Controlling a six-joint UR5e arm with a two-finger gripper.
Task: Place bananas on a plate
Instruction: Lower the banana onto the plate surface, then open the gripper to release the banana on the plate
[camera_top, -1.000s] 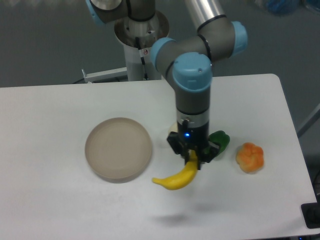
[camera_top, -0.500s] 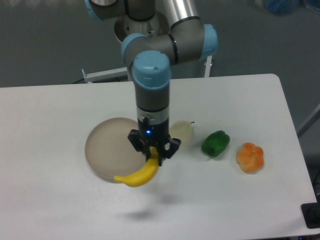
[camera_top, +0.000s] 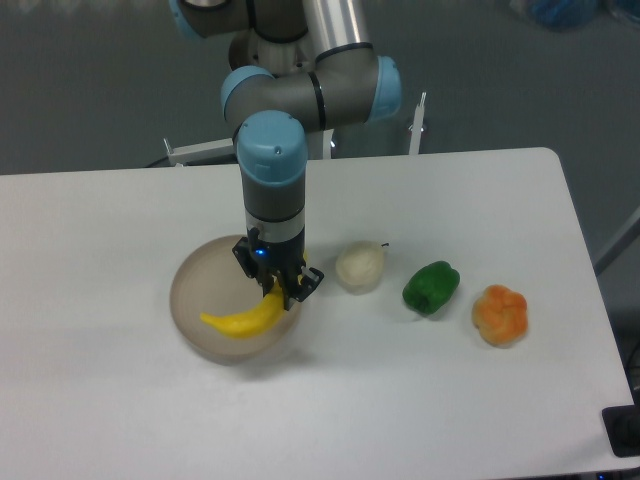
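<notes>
The black two-finger gripper (camera_top: 277, 290) at the end of the grey arm with pale-blue joint caps points straight down, and its fingers (camera_top: 290, 293) are clamped on the middle of the smooth, bright-yellow curved banana (camera_top: 243, 318). The banana looks toy-like, glossy and evenly coloured, with no spots visible; it bows downward from the fingers and tapers to a point at its far left tip. Below and to the left of the fingers it stretches across the round, shallow beige-grey plate (camera_top: 195, 275), lying over the plate's lower right part. Whether its underside touches the plate or hangs just above cannot be told from this view. The plate has a low raised rim and is about as wide as the banana is long; its right edge passes behind the fingers.

To the right of the fingers, near but apart, sits a cream-white roundish fruit (camera_top: 360, 267) with a small dark stem. Farther right lies a glossy green bell pepper (camera_top: 431, 287), and beyond it, well apart from the fingers, an orange lumpy fruit (camera_top: 499, 314). All rest on the white surface (camera_top: 100, 400).
</notes>
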